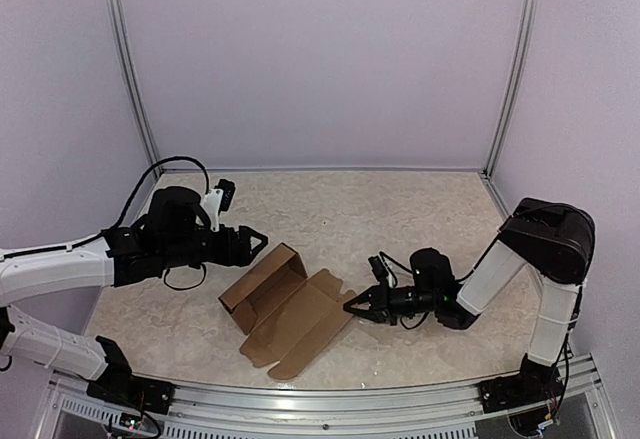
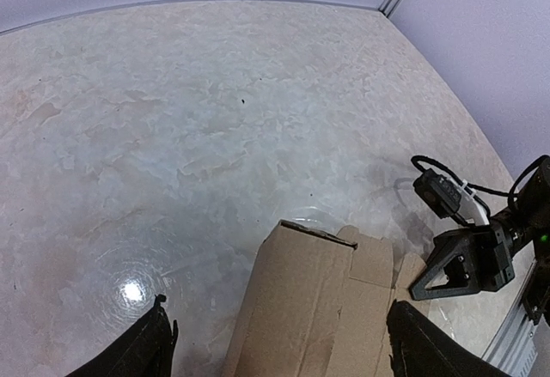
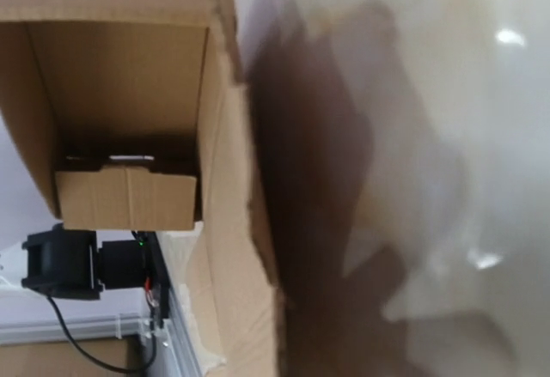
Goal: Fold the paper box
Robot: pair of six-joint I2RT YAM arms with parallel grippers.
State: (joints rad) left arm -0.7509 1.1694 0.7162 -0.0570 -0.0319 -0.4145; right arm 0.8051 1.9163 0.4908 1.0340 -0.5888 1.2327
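Marbled table (image 1: 400,219) — paper box (image 1: 285,309) half-formed; right gripper (image 1: 352,306) closed.

No text, label, brand, number or sign can be read in any view. The paper box (image 1: 285,304) shows only plain brown cardboard.
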